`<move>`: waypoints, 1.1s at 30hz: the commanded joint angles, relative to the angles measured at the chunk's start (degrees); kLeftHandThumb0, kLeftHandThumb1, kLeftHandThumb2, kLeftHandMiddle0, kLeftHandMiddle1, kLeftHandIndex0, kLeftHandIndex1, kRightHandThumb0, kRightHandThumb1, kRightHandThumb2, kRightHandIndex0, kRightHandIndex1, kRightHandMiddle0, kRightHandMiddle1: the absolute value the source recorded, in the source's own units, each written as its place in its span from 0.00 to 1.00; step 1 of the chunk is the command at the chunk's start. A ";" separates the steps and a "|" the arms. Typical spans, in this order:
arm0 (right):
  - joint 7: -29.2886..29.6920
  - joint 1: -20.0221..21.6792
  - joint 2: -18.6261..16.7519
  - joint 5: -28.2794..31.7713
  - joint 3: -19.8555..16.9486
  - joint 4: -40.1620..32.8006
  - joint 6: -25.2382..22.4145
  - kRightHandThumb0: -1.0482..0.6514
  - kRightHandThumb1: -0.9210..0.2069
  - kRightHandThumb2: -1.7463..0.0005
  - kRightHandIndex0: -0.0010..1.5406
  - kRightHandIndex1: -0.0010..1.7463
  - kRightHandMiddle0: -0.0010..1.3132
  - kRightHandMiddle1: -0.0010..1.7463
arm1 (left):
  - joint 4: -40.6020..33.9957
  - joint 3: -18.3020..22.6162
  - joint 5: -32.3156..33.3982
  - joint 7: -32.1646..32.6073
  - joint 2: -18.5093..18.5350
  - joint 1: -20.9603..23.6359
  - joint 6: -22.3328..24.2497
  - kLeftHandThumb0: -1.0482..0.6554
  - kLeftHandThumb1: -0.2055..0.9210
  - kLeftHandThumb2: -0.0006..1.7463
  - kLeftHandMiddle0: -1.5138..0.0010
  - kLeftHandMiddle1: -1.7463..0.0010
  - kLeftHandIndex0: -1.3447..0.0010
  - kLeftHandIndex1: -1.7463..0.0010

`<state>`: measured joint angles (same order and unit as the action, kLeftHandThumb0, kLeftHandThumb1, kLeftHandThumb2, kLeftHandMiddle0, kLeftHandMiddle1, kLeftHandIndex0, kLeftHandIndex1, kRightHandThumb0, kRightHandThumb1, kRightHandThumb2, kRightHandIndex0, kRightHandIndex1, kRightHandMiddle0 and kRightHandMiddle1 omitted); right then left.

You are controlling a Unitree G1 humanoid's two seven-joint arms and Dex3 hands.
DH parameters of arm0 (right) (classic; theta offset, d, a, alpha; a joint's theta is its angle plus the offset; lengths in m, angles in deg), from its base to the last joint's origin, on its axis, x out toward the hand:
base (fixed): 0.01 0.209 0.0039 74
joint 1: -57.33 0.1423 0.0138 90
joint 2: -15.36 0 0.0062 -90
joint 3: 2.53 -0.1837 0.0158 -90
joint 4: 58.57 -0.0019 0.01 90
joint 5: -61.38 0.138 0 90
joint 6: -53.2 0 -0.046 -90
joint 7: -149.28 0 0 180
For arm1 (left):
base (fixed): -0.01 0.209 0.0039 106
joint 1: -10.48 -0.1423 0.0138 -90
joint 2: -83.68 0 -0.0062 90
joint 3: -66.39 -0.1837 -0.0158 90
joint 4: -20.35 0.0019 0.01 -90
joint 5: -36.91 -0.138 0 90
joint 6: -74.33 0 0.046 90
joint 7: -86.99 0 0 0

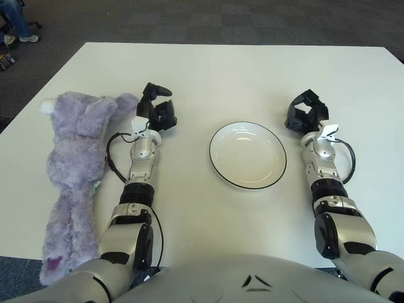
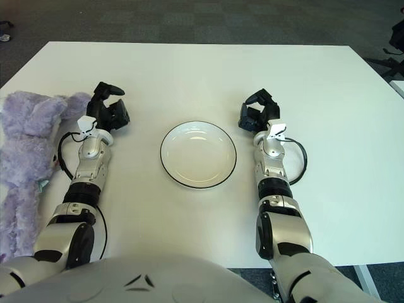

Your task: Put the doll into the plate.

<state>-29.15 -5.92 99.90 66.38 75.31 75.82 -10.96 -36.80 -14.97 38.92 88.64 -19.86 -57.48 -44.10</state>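
Far left of the plate [image 1: 247,155], the doll [image 1: 74,170] lies stretched along the tabletop [image 1: 240,76] near its left edge: a purple plush, head toward the far side, legs trailing back toward the robot and reaching the near edge. One fuzzy ear pokes out toward the plate's side, close to the left hand [image 1: 158,112].

That left hand sits between doll and plate, just beside the doll's ear and well short of the plate. Its black fingers are loosely curled with one raised, nothing in them, no grip on the plush. Whether it touches the ear, I cannot tell.

The plate itself: white, round, dark rim, sitting flat in the middle of the tabletop, nothing in it.

Just right of the plate comes the right hand [image 1: 305,112], near the plate's far right rim but apart from it. Its fingers are curled inward, holding nothing. The forearm runs back from it toward the robot, a black cable looping beside the wrist.
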 commanded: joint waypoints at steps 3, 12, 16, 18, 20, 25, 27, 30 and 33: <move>0.09 -2.11 -0.75 0.07 -0.01 0.44 -0.98 0.35 0.47 0.30 0.75 1.00 0.42 1.00 | 2.76 -0.45 -1.65 0.76 0.45 -3.30 -3.61 0.38 0.69 0.57 0.27 0.00 0.69 0.00; 0.25 -2.21 -0.80 0.06 -0.03 0.34 -0.86 0.35 0.47 0.30 0.75 1.00 0.43 1.00 | -1.97 -1.49 -3.00 0.66 1.15 -4.57 -6.50 0.38 0.69 0.57 0.27 0.00 0.69 0.00; 0.46 -2.24 -0.89 0.04 -0.06 0.37 -0.73 0.35 0.47 0.30 0.74 1.00 0.42 1.00 | -8.89 -1.77 -4.15 0.67 1.91 -6.17 -5.95 0.38 0.69 0.57 0.27 0.00 0.69 0.00; 0.51 -2.25 -0.92 0.03 -0.07 0.38 -0.65 0.35 0.47 0.30 0.74 1.00 0.42 1.00 | -11.01 -1.78 -4.81 0.89 2.27 -6.68 -5.74 0.38 0.69 0.57 0.27 0.00 0.69 0.00; 0.53 -2.27 -0.93 0.02 -0.05 0.41 -0.55 0.35 0.47 0.30 0.74 1.00 0.42 1.00 | -12.70 -1.77 -5.57 1.19 2.61 -7.13 -5.68 0.38 0.68 0.57 0.27 0.00 0.69 0.00; 0.64 -2.33 -1.16 0.03 0.07 0.07 -0.50 0.35 0.47 0.30 0.74 1.00 0.42 1.00 | -18.35 -1.69 -8.33 2.05 3.93 -8.60 -6.14 0.38 0.69 0.57 0.30 0.00 0.69 0.00; 0.75 -2.36 -1.31 -0.01 0.13 -0.06 -0.52 0.35 0.46 0.30 0.74 1.00 0.42 1.00 | -19.42 -1.68 -8.65 2.16 4.21 -8.93 -5.94 0.38 0.69 0.57 0.32 0.00 0.69 0.00; 1.00 -2.35 -1.35 -0.15 0.18 -0.09 -0.54 0.35 0.46 0.31 0.74 1.00 0.42 1.00 | -22.09 -1.93 -10.68 2.37 5.31 -9.59 -6.12 0.38 0.70 0.56 0.34 0.00 0.70 0.00; 1.21 -2.40 -1.44 -0.26 0.33 -0.18 -0.58 0.35 0.46 0.31 0.74 1.00 0.42 1.00 | -23.41 -2.06 -11.93 2.50 6.11 -9.91 -6.38 0.38 0.71 0.56 0.35 0.00 0.70 0.00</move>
<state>-28.25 -6.53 99.62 66.41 75.45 74.90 -10.85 -58.34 -16.88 28.57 90.62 -14.99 -66.82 -49.82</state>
